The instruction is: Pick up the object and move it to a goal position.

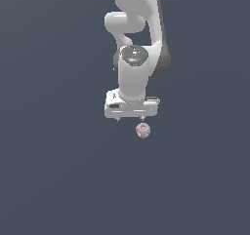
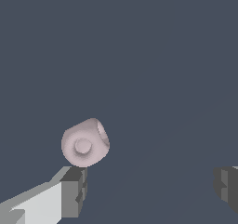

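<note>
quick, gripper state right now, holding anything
Gripper: open, fingers spread wide, holding nothing. The pink object lies free near one fingertip, not between the jaws.

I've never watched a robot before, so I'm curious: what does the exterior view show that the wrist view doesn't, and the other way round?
Only the exterior view shows the white arm reaching down, its gripper above the small pink object.

Only the wrist view shows the two dark fingertips spread wide apart, and a round nub on the object's face. One fingertip sits just beside the object; whether they touch is unclear.

Both show the pink object, ungrasped, against a plain dark grey background.
</note>
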`<state>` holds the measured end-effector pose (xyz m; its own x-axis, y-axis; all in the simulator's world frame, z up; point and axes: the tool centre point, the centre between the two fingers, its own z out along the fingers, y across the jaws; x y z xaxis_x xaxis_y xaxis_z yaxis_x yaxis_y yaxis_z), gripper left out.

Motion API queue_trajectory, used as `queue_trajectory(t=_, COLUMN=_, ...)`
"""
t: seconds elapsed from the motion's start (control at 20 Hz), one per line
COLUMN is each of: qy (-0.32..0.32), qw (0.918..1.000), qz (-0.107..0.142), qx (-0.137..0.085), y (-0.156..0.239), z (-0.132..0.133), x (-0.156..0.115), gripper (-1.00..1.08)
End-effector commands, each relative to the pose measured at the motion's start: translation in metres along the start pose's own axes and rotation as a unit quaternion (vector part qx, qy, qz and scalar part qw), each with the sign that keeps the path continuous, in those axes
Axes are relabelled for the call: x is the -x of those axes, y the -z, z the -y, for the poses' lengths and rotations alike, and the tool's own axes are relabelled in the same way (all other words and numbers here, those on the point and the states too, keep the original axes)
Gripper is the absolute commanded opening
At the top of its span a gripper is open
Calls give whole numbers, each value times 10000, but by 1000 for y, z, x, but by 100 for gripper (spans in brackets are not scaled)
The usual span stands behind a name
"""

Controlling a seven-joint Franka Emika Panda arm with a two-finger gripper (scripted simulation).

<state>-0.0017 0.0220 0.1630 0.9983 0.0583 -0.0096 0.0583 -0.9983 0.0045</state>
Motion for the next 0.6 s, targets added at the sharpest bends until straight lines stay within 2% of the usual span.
queue_trajectory(t=0.0, qy=0, qw=10000, qz=0, qx=0, y=0, z=0, x=0, gripper=100)
queue_trajectory(t=0.15, qy=-8, qw=10000, qz=5, qx=26, y=-1, z=-5, x=0, gripper=100)
queue_trajectory(t=0.4, qy=-36, qw=9999, qz=30, qx=139, y=-6, z=-29, x=0, gripper=100)
queue_trajectory(t=0.55, qy=-35, qw=9999, qz=34, qx=156, y=-7, z=-32, x=1, gripper=100)
